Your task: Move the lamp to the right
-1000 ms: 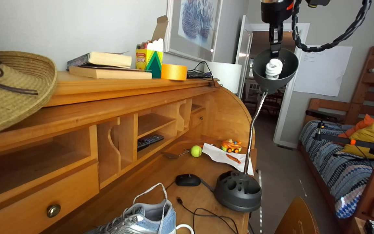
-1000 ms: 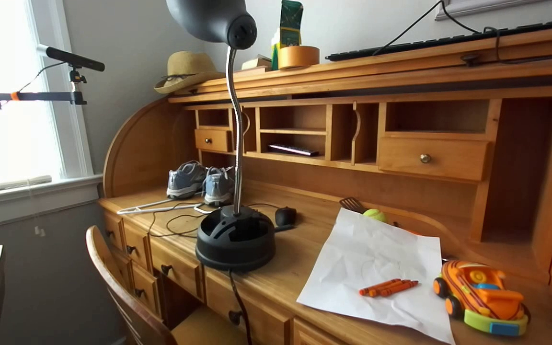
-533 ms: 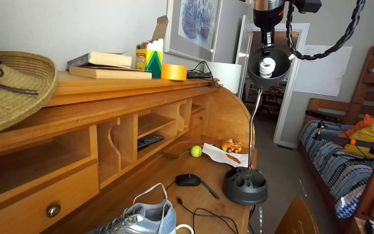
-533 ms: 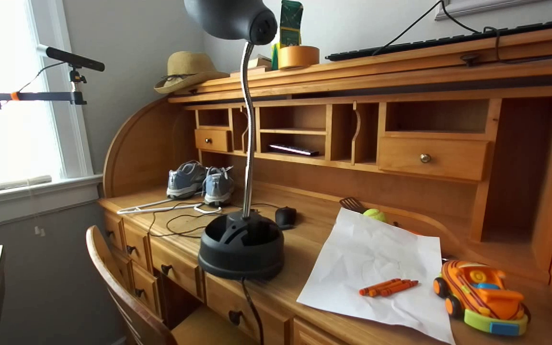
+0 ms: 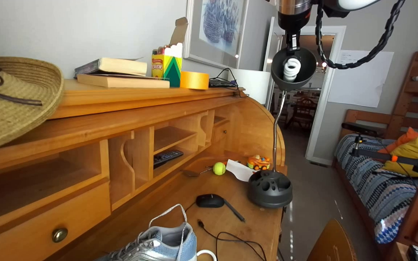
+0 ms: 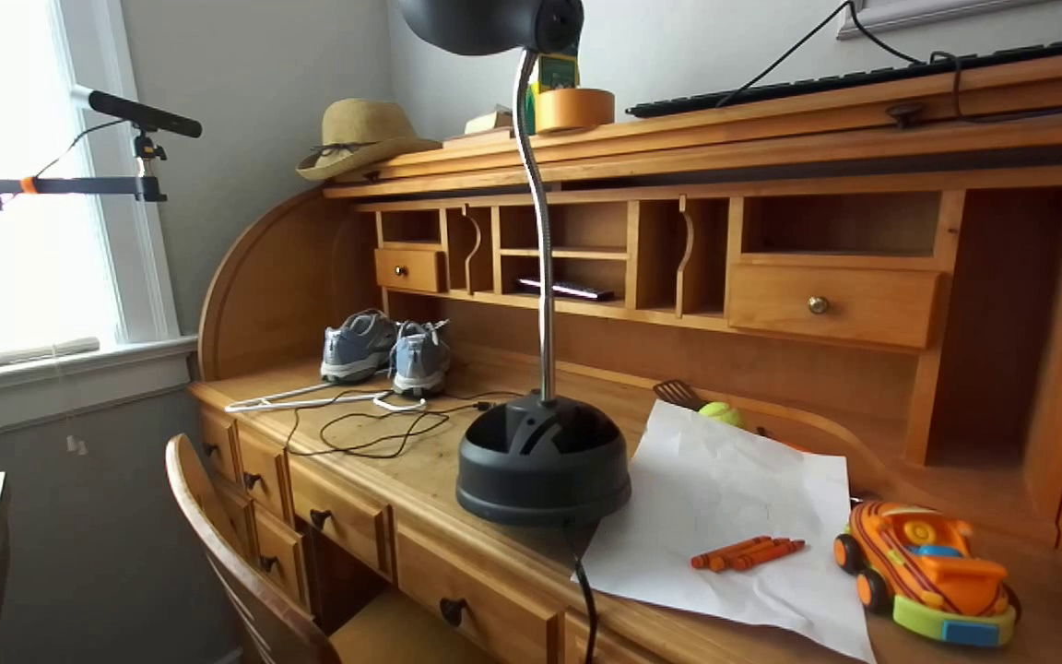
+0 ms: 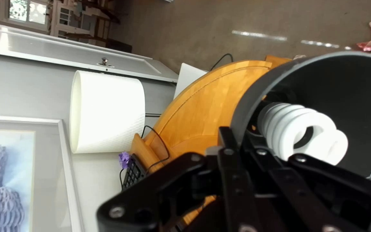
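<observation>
Grey walls (image 6: 245, 55) rise behind a honey-coloured rolltop desk (image 6: 614, 397). Upright over its top is the black lamp (image 6: 546, 277), its round base (image 6: 545, 470) just beside a sheet of white paper (image 6: 715, 498) and, in an exterior view, seeming to overlap that sheet; whether the base touches the desk is hard to tell. Well above the paper's level, the gripper (image 7: 239, 138) pinches the rim of the lamp's dark, cup-shaped shade (image 7: 359, 90) between its two fingers, close beside a white coiled bulb (image 7: 282, 129). Most of the weight probably sits in the wide base, while the thin metal stem (image 6: 547, 350) looks bendable, so the base may lag or swing when the shade is pulled. That smooth rim could slip or turn in the grip; the bulb is likely the fragile part, best left untouched. Taking hold low on the stem would probably be steadier. If right means toward the paper, a dragging base might rumple it. Orange crayons (image 6: 766, 553) lie on the paper; a toy car (image 6: 927, 567) stands just beside it, a tennis ball (image 6: 722, 414) near its back edge, a computer mouse (image 5: 210, 201) apart from it, and sneakers (image 6: 356, 349) well apart.
</observation>
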Controlling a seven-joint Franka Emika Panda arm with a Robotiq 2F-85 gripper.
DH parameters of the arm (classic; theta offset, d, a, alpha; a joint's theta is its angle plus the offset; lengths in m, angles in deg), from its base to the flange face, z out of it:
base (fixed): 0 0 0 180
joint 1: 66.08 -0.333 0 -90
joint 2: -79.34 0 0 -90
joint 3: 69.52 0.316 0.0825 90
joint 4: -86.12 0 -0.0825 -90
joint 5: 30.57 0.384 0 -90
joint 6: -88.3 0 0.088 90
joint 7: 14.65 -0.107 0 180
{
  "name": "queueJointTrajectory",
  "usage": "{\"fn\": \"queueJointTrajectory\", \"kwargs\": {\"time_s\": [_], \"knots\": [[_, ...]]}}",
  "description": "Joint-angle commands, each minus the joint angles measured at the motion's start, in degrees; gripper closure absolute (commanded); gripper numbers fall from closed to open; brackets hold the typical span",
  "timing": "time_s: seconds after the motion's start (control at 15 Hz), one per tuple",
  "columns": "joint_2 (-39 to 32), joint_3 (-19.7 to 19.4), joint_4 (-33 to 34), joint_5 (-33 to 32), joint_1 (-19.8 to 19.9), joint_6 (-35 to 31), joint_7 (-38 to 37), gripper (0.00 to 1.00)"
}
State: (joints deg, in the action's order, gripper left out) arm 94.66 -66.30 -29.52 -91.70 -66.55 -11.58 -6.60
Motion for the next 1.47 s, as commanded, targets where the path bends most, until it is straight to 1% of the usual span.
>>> {"fn": "queueJointTrajectory", "kwargs": {"time_s": [0.0,0.07,0.2,0.53,0.8,1.0,1.2,1.4], "knots": [[1.11,-0.63,-2.28,-7.02,-0.21,-4.15,-4.63,0.99],[1.13,-0.73,-2.98,-8.4,-0.12,-5.19,-6.41,0.99],[1.32,-0.97,-3.97,-9.15,-0.27,-6.6,-9.14,0.99],[2.59,-1.12,-5.84,-7.55,-0.9,-10.84,-14.62,0.99],[3.77,-1.4,-6.72,-7.17,-0.97,-14.45,-17.07,0.99],[4.83,-2.49,-7.65,-4.55,-1.06,-18.36,-15.91,0.99],[6.31,-3.9,-8.66,-1.72,-1.1,-22.15,-12.34,0.99],[7.92,-4.84,-9.1,1.33,-0.92,-23.3,-8.32,0.99]]}}
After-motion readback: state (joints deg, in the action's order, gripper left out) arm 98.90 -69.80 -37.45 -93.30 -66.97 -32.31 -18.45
